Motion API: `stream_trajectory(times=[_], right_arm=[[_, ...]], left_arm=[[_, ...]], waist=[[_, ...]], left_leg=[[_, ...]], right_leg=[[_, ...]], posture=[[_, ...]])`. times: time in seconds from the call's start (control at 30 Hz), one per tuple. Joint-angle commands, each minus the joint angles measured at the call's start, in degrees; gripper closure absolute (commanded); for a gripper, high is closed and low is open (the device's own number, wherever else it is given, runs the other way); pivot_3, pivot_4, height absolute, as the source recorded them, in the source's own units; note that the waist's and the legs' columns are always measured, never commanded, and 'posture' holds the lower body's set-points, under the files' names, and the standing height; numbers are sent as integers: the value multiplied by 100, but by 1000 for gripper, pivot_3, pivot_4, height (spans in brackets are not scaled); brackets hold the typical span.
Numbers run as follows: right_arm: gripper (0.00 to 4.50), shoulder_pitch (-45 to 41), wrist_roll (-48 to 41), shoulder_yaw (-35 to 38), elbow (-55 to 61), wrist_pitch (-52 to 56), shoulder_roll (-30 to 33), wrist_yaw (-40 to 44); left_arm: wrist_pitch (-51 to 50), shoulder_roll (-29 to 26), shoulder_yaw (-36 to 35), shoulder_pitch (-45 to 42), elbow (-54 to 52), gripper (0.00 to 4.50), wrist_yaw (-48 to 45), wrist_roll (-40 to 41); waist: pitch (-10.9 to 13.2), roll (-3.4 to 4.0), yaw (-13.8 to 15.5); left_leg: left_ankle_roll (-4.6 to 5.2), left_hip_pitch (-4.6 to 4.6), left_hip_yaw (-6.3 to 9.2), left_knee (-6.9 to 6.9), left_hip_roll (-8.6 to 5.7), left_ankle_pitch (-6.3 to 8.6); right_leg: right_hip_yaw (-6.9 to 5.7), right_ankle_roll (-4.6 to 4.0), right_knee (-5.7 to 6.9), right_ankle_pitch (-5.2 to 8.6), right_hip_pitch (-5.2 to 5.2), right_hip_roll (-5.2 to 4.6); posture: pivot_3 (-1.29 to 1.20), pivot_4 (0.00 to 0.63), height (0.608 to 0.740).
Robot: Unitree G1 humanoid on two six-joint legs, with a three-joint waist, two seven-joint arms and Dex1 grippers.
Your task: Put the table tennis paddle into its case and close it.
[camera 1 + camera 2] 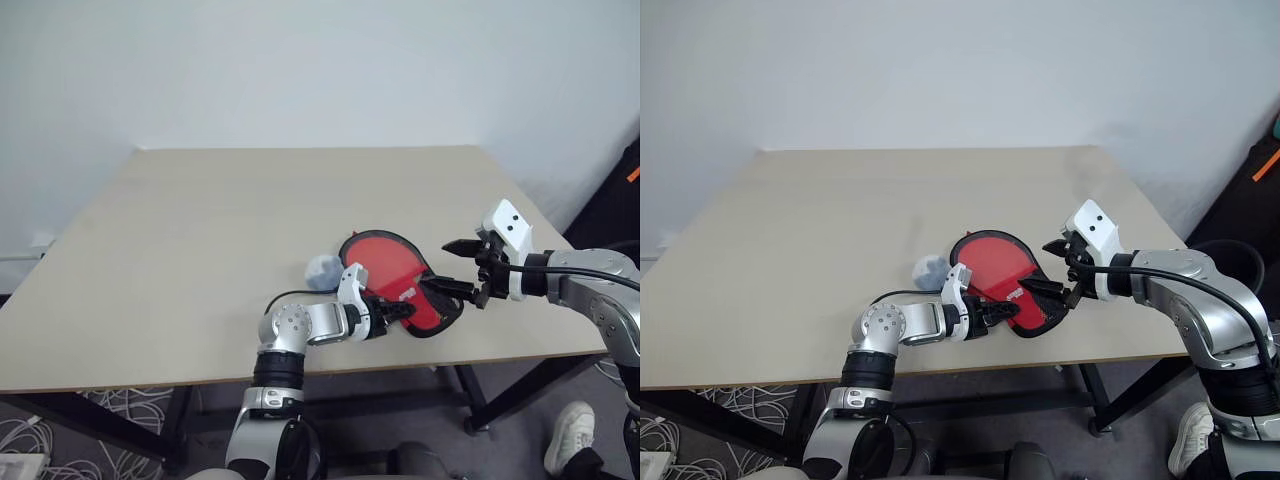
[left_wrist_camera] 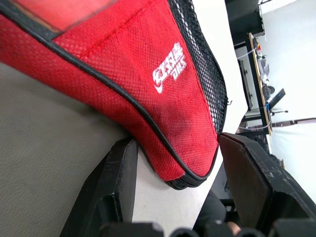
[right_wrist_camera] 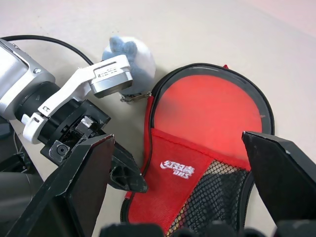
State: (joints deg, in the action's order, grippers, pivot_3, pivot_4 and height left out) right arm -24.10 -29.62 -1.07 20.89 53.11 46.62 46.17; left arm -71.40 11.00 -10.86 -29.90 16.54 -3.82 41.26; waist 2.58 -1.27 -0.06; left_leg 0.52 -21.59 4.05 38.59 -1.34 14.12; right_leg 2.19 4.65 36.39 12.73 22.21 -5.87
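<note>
The red case (image 1: 418, 302) lies flat near the table's front edge, with its black mesh panel (image 3: 217, 190) and white logo facing up. Inside its round part the table tennis paddle's (image 3: 212, 106) red face shows, ringed by black edging. The paddle's handle is hidden under the red cover. My left gripper (image 1: 398, 311) is low at the case's narrow end. In the left wrist view its fingers (image 2: 118, 173) stand apart on either side of that end, close against its edges. My right gripper (image 1: 442, 265) hovers open just above the case's right side.
A small pale blue-grey round object (image 1: 322, 270) rests on the table (image 1: 200, 240) against the case's left rim. The table's front edge runs close below the case. A person's shoe (image 1: 570, 432) is on the floor at the lower right, and cables lie at the lower left.
</note>
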Motion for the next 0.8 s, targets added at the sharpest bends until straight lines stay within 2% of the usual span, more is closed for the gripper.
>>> stream_trajectory(times=[0.03,0.2,0.23,0.53,0.7,0.8], right_arm=[[0,-195,-15,101,69,-51,13,-11],[0,-255,-19,77,72,-43,-4,-13],[0,-264,-17,71,71,-41,-10,-15],[0,-358,1,7,25,-46,-89,-38],[0,-396,10,-43,8,-58,-114,-18],[0,-414,20,-108,13,-122,-104,57]], left_arm=[[17,390,-282,-631,555,2429,981,-428],[-25,382,-246,-654,621,4337,1257,-257],[-22,371,-230,-647,630,4479,1301,-220],[-321,141,-201,-624,263,4479,1452,86],[-1372,-240,-386,-498,-579,4479,1391,416],[-2040,-705,-261,-209,-1183,4479,1140,704]], waist=[[-5,-1,-2],[-8,0,-3],[-16,6,-10],[-20,13,-11],[-3,13,-28],[1,14,-58]], left_leg=[[0,0,0,-2,1,0],[0,-2,-4,-7,2,0],[-1,1,-4,-10,2,1],[-1,1,-3,-29,3,0],[0,-21,-4,-41,2,-1],[23,-50,-2,-49,2,-15]], right_leg=[[0,0,0,0,0,1],[1,0,0,0,5,2],[2,0,-3,0,5,2],[2,1,-28,-2,7,4],[5,2,-33,-3,22,6],[5,16,-34,-11,51,7]], posture=[[0,0,698],[0,0,698],[0,0,698],[0,0,698],[0,0,698],[0,0,698]])
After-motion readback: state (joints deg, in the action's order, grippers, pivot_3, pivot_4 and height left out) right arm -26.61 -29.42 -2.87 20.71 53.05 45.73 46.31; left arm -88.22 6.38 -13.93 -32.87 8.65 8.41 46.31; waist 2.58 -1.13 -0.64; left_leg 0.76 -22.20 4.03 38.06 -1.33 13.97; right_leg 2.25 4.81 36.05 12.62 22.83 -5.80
